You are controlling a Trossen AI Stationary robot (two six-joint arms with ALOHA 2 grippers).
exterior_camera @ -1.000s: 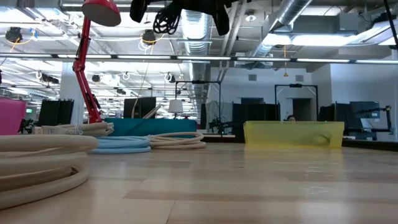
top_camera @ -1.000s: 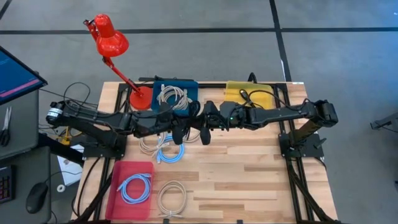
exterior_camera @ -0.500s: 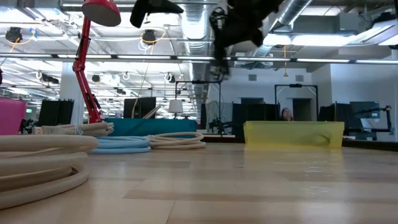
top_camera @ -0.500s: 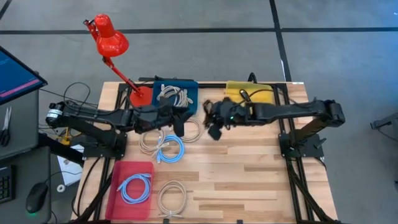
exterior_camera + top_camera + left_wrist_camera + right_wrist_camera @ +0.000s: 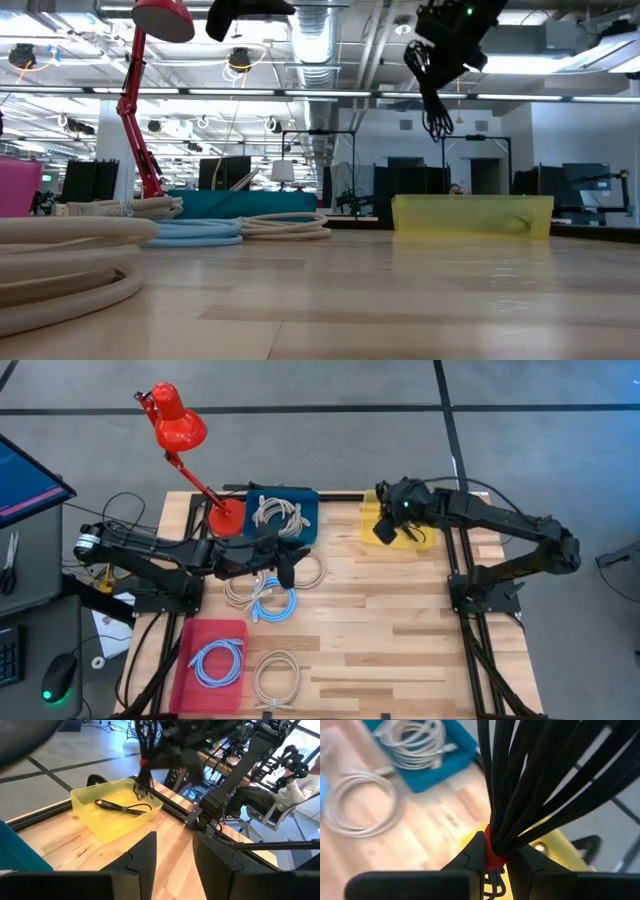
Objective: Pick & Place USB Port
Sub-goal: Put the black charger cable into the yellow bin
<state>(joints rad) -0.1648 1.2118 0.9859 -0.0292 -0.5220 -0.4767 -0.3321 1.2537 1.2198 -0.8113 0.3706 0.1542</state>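
right gripper (image 5: 386, 528) is up off the bench (image 5: 400, 630), hanging over the near-left part of the yellow bin (image 5: 425, 540) at the back right. its fingers (image 5: 475, 851) are clamped on a black cable bundle (image 5: 540, 775) tied with a red band; in the low view the bundle (image 5: 432, 85) dangles in loops from the gripper, clear above the bin (image 5: 472, 215) rim. from the left wrist the hanging end of the bundle (image 5: 145, 775) sits just over the bin (image 5: 100, 817), and a second black cable (image 5: 122, 808) already lies flat on the bin floor. left gripper (image 5: 287, 570) is high over the middle-left of the bench, beside the white cable coils (image 5: 305, 570) and above the light blue coil (image 5: 270, 603); its fingers (image 5: 145, 852) stand apart with nothing between them. blue bin (image 5: 300, 510) at the back centre holds a pale coiled cable (image 5: 277, 512). pink bin (image 5: 190, 660) at the front left holds a blue coil (image 5: 218, 660); another white coil (image 5: 275, 678) lies on the wood next to it. red lamp (image 5: 175, 425) stands at the back left corner, base on the bench. a person sits in a chair beyond the bench edge (image 5: 280, 795), seen only from the left wrist.
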